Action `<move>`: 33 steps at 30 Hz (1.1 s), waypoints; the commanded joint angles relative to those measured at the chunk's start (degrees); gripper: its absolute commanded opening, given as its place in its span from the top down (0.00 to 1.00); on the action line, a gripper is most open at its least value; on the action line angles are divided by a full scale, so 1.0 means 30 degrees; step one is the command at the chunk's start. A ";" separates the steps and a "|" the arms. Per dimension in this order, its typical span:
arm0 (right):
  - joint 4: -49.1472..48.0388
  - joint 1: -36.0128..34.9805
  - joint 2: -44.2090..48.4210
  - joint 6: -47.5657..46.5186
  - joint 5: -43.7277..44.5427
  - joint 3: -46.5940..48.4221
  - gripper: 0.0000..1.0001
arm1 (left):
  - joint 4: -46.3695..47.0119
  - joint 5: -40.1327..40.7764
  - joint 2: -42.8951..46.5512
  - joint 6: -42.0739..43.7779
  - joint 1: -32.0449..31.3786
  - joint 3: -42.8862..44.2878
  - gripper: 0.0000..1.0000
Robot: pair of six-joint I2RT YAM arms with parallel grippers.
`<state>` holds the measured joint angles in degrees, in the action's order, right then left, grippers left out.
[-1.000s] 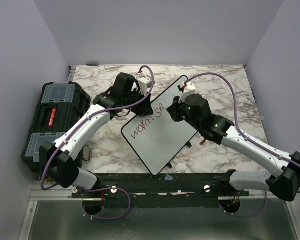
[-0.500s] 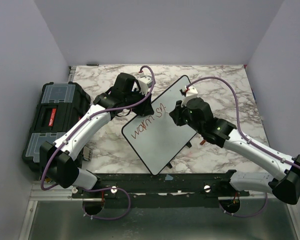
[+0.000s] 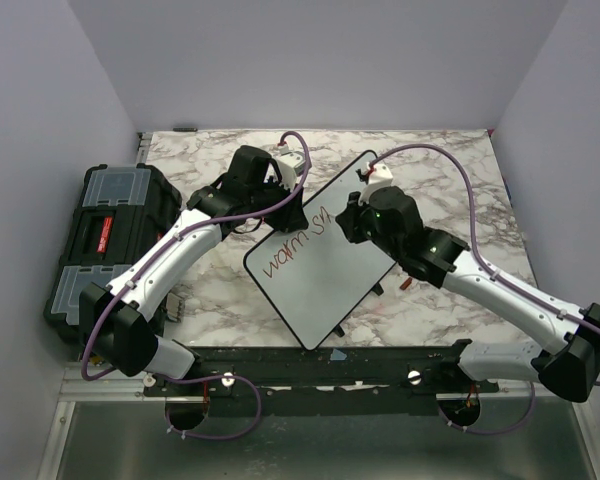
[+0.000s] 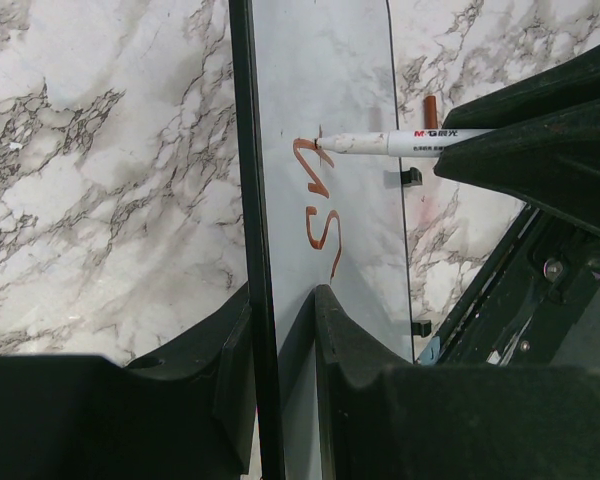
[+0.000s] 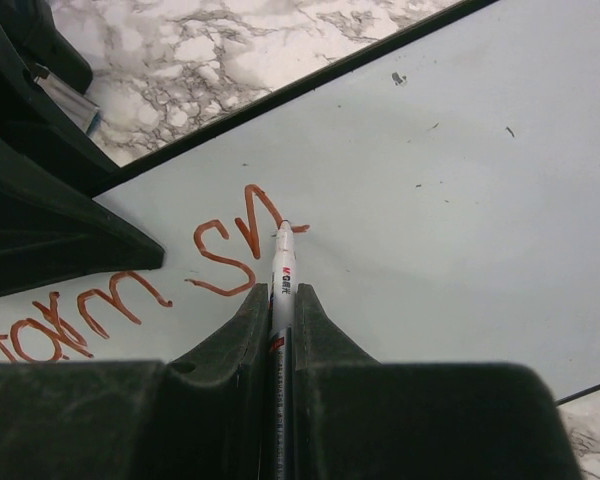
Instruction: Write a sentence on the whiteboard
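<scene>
The whiteboard (image 3: 325, 285) is held tilted above the marble table, its black rim (image 4: 252, 180) running up the left wrist view. Red writing (image 3: 292, 248) reads "warm" and the start of another word. My left gripper (image 4: 277, 300) is shut on the board's upper left edge, one finger on each side of the rim. My right gripper (image 5: 282, 300) is shut on a white marker (image 5: 283, 270). The marker's tip rests on the board at the end of the newest red stroke (image 5: 265, 205), just after the "S" (image 5: 220, 262). The marker (image 4: 400, 143) also shows in the left wrist view.
A black toolbox (image 3: 105, 240) with clear lid compartments sits at the table's left edge. A small red-brown cap (image 4: 431, 110) lies on the marble beyond the board's right edge. Purple cables loop over both arms.
The right gripper with the marker went down the board and came back up, adding a stroke after the "S". The left gripper and the board have stayed still.
</scene>
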<state>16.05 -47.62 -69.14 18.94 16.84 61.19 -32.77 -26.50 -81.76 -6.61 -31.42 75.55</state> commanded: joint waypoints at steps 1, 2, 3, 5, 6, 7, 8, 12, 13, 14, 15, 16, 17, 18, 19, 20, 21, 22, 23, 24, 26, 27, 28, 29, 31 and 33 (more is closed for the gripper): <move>-0.0340 0.0076 -0.0598 -0.0401 0.0925 0.1004 0.99 | -0.1702 -0.0921 -0.0367 0.1113 -0.0980 -0.0196 1.00; -0.0325 0.0059 -0.0737 -0.0396 0.1092 0.1141 0.99 | -0.1683 -0.0947 -0.0367 0.1120 -0.0980 -0.0218 1.00; -0.0314 0.0073 -0.0819 -0.0396 0.1295 0.1262 0.99 | -0.1673 -0.0959 -0.0357 0.1115 -0.0965 -0.0225 1.00; -0.0283 0.0080 -0.1028 -0.0395 0.1551 0.1519 0.99 | -0.1686 -0.0926 -0.0340 0.1102 -0.0981 -0.0222 1.00; -0.0254 0.0075 -0.1127 -0.0423 0.1634 0.1615 0.99 | -0.1692 -0.0946 -0.0368 0.1085 -0.1007 -0.0222 1.00; -0.0225 0.0081 -0.1196 -0.0456 0.1731 0.1690 0.99 | -0.1673 -0.0979 -0.0375 0.1090 -0.1010 -0.0238 1.00; -0.0238 0.0066 -0.1236 -0.0461 0.1766 0.1744 0.99 | -0.1698 -0.0981 -0.0390 0.1070 -0.1037 -0.0222 1.00; -0.0254 0.0077 -0.1297 -0.0428 0.2039 0.1754 0.99 | -0.1731 -0.0988 -0.0397 0.1091 -0.1054 -0.0193 1.00; -0.0254 0.0077 -0.1271 -0.0412 0.2039 0.1730 0.99 | -0.1731 -0.1002 -0.0390 0.1091 -0.1069 -0.0193 1.00; -0.0249 0.0081 -0.1246 -0.0380 0.2047 0.1696 0.99 | -0.1731 -0.0994 -0.0404 0.1069 -0.1070 -0.0193 1.00; -0.0250 0.0066 -0.1202 -0.0368 0.2025 0.1601 0.99 | -0.1731 -0.0956 -0.0402 0.1079 -0.1068 -0.0193 1.00; -0.0217 0.0080 -0.1156 -0.0348 0.2004 0.1487 0.99 | -0.1731 -0.0952 -0.0386 0.1076 -0.1070 -0.0193 1.00; -0.0199 0.0077 -0.1101 -0.0326 0.1967 0.1390 0.99 | -0.1731 -0.0952 -0.0395 0.1081 -0.1070 -0.0177 1.00; -0.0159 0.0077 -0.1000 -0.0257 0.1921 0.1252 0.99 | -0.1753 -0.0923 -0.0385 0.1105 -0.1066 -0.0192 1.00; -0.0140 0.0066 -0.0932 -0.0213 0.1879 0.1122 0.99 | -0.1761 -0.0916 -0.0400 0.1119 -0.1061 -0.0193 1.00; -0.0137 0.0065 -0.0824 -0.0213 0.1794 0.0960 0.99 | -0.1761 -0.0893 -0.0391 0.1118 -0.1070 -0.0193 1.00; -0.0108 0.0058 -0.0758 -0.0140 0.1752 0.0860 0.99 | -0.1761 -0.0871 -0.0397 0.1116 -0.1070 -0.0193 1.00; -0.0049 0.0080 -0.0643 -0.0104 0.1740 0.0676 0.99 | -0.1761 -0.0864 -0.0402 0.1093 -0.1070 -0.0194 1.00; 0.0005 0.0071 -0.0543 -0.0046 0.1677 0.0547 0.99 | -0.1761 -0.0863 -0.0377 0.1119 -0.1055 -0.0193 1.00; 0.0045 0.0062 -0.0456 -0.0004 0.1651 0.0447 0.99 | -0.1761 -0.0863 -0.0373 0.1108 -0.1070 -0.0217 1.00; 0.0087 0.0072 -0.0311 0.0110 0.1568 0.0210 0.99 | -0.1790 -0.0851 -0.0371 0.1137 -0.1070 -0.0193 1.00; 0.0159 0.0079 -0.0274 0.0200 0.1513 0.0136 0.99 | -0.1790 -0.0834 -0.0358 0.1149 -0.1070 -0.0193 1.00; 0.0211 0.0081 -0.0258 0.0220 0.1484 0.0072 0.99 | -0.1790 -0.0805 -0.0338 0.1149 -0.1070 -0.0200 1.00; 0.0270 0.0073 -0.0254 0.0304 0.1445 0.0026 1.00 | -0.1790 -0.0808 -0.0306 0.1176 -0.1070 -0.0221 1.00; 0.0364 0.0073 -0.0194 0.0410 0.1382 -0.0078 0.99 | -0.1790 -0.0808 -0.0258 0.1159 -0.1070 -0.0222 1.00; 0.0391 0.0079 -0.0075 0.0482 0.1351 -0.0194 0.99 | -0.1790 -0.0798 -0.0228 0.1178 -0.1070 -0.0244 1.00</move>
<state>16.05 -47.59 -70.26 19.18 21.19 62.22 -32.67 -26.48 -81.76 -6.61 -31.55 75.61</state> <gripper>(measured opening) 0.126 0.252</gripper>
